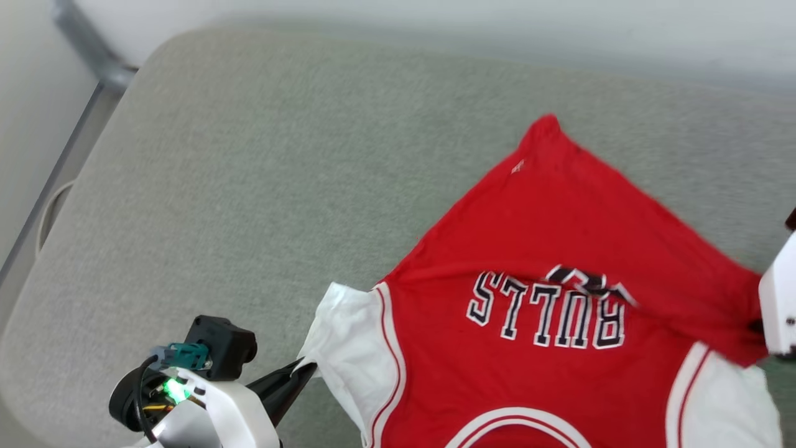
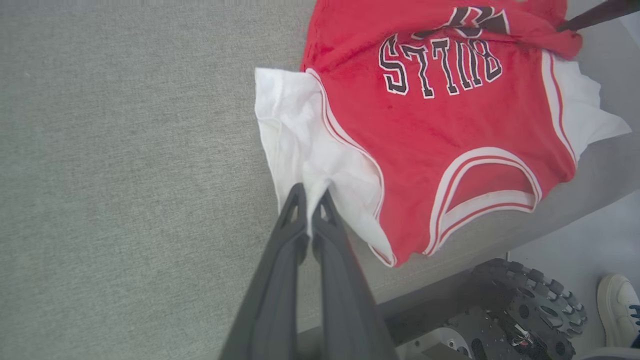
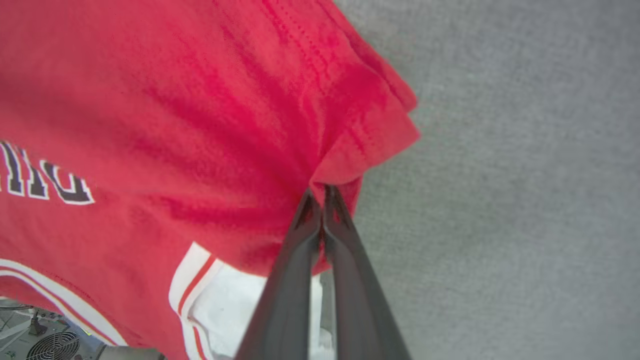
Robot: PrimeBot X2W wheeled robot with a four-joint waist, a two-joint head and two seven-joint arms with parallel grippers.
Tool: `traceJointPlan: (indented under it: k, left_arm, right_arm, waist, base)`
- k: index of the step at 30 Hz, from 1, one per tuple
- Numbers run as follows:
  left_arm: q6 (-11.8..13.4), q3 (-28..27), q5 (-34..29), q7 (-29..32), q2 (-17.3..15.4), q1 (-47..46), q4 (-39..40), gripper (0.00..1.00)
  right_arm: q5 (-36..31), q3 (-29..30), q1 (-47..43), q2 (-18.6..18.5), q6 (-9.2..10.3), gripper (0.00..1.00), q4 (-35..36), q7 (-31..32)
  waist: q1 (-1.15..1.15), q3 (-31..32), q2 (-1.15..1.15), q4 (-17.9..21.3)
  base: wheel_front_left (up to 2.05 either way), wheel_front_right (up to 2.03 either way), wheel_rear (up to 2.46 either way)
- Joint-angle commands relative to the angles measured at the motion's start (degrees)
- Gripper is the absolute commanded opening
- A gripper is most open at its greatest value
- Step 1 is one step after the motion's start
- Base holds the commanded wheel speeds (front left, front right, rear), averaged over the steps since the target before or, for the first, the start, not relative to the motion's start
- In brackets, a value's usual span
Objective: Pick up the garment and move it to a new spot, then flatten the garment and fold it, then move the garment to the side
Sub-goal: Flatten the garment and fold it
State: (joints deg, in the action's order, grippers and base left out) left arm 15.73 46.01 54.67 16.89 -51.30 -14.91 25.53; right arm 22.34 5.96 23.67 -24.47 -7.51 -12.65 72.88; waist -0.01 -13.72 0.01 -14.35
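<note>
**Item:** garment (image 1: 559,211), red jersey knit with white short sleeves, striped trim and black "BULLS" lettering facing up. It lies partly folded at 4 o'clock in the head view.
**Support:** grey padded surface (image 1: 249,186), finely woven, with a rounded corner.
**Left gripper** (image 2: 311,192), at 7 o'clock: fingers pinched tight on the edge of the white sleeve (image 2: 300,130).
**Right gripper** (image 3: 320,192), at 3 o'clock: fingers clamped on a folded red hem corner.
**Nearby:** dark toothed wheel (image 2: 520,305) and white shoe (image 2: 617,305), both beyond the surface's edge.
</note>
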Motion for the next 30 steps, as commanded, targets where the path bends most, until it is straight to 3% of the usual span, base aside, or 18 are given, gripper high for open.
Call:
traceJointPlan:
  k: [1,14,22,23,24,30]
  left_arm:
    - [0.5,-0.1,0.0,-0.4,0.1,0.6,-0.1,0.0]
    - [3.0,0.0,0.9,-2.8,1.6,3.9,-0.4,0.0]
    - [2.7,0.5,0.5,-2.7,2.3,3.4,-0.5,0.0]
    - [2.7,0.6,0.5,-2.6,2.2,3.4,-0.5,0.0]
    - [2.9,0.7,0.4,-2.5,2.1,3.6,-0.4,0.0]
    - [3.2,1.0,0.0,-1.8,2.0,3.2,0.6,0.0]
  right_arm:
    - [0.4,0.0,-2.2,0.3,0.05,0.0,0.8,-0.1]
    - [3.2,4.1,-19.7,4.3,0.04,0.0,11.7,-0.5]
    - [1.4,4.4,-26.1,6.1,0.05,0.0,11.1,-3.8]
    - [1.1,3.8,-26.4,5.8,0.04,0.09,10.9,-4.3]
    - [1.2,2.5,-26.0,5.0,0.05,1.0,10.5,-6.4]
    - [3.9,0.4,-22.5,3.1,0.04,1.0,13.6,-6.0]
  waist:
    - [0.01,3.5,-0.01,3.4]
    - [0.01,8.0,-0.01,7.4]
    - [0.01,8.3,-0.01,7.8]
    - [0.01,8.4,-0.01,7.8]
    - [0.01,8.7,-0.01,7.8]
    - [0.01,8.3,-0.01,7.2]
  base:
    - [0.0,0.0,0.0]
    - [0.0,0.0,0.0]
    - [0.0,0.0,0.0]
    - [0.0,0.0,0.0]
    - [0.0,0.0,0.0]
    - [0.0,0.0,0.0]
